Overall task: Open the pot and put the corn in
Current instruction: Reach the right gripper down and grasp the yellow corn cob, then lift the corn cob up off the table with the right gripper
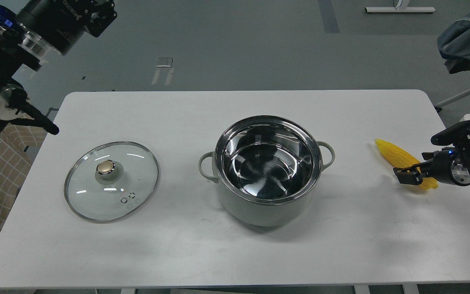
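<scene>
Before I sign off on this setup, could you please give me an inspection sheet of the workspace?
Surface: white table, some faint smudges.
Job's things: pot open and empty; corn lying at the right edge.
Clutter: glass lid flat, left of the pot.
Grippers: right gripper at the corn's thick end, grip unclear; left gripper over the left edge, holding nothing.
Cables: some on the left arm.
Surroundings: grey floor, denim cloth top right.

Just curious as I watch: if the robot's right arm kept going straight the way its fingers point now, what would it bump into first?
The right gripper points left over the corn, so it meets the corn at once. Beyond that, the next thing in line looks like the pot, though height is hard to judge.
</scene>
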{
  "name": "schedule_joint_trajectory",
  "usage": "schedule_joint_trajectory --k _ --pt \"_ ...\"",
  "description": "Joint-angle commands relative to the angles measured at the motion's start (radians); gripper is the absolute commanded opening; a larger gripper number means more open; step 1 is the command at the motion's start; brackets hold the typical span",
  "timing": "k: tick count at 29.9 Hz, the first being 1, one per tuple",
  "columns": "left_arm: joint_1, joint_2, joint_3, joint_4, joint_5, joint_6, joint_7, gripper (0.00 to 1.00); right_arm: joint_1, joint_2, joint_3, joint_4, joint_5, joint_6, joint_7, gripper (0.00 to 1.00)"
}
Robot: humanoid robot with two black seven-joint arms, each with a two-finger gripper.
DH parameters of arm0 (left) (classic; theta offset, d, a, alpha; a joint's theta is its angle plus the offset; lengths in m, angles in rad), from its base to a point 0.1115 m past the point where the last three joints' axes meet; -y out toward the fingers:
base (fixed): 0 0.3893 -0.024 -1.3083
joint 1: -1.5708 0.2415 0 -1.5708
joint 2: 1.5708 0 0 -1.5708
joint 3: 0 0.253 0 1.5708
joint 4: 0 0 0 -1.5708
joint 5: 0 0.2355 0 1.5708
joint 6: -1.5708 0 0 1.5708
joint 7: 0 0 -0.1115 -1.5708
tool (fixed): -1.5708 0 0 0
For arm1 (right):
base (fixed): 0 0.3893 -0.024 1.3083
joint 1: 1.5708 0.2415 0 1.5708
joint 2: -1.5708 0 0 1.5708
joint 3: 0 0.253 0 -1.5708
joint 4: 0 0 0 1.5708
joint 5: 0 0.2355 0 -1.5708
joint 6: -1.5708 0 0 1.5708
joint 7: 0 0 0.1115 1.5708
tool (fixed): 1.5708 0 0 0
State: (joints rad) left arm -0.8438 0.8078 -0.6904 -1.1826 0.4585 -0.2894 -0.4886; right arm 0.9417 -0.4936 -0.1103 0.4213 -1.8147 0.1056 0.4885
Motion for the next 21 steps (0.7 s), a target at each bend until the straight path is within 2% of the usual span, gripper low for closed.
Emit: schedule_joint_trajectory --k 1,2,5,6,7,13,17,21 --pt "0.000 0.001 0.000 -0.005 0.000 0.001 0.000 0.96 -0.003 0.009 -0.012 -0.003 0.000 -0.006 0.000 0.43" --pt "0.002 0.001 0.000 -0.008 0.000 0.001 0.000 0.96 -0.009 0.012 -0.012 -0.003 0.000 -0.006 0.000 0.40" --pt "0.002 0.002 0.000 -0.015 0.000 0.001 0.000 0.96 -0.011 0.014 -0.012 0.001 0.000 -0.007 0.000 0.16" --pt "0.002 0.002 0.002 -0.018 0.000 0.003 0.000 0.96 -0.009 0.010 -0.012 0.004 0.000 -0.010 0.000 0.05" --pt "0.002 0.002 0.002 -0.018 0.000 0.004 0.000 0.96 -0.009 0.010 -0.012 0.004 0.000 -0.015 0.000 0.03" --pt "0.006 0.002 0.002 -0.031 0.000 0.004 0.000 0.96 0.038 -0.014 -0.006 0.065 0.006 -0.064 0.000 0.02" --pt "0.005 0.002 0.002 -0.035 0.000 0.004 0.000 0.96 0.201 -0.101 -0.003 0.233 0.017 -0.049 0.000 0.03" --pt "0.006 0.001 0.002 -0.035 0.000 0.004 0.000 0.96 0.336 -0.134 -0.005 0.361 0.018 0.008 0.000 0.03"
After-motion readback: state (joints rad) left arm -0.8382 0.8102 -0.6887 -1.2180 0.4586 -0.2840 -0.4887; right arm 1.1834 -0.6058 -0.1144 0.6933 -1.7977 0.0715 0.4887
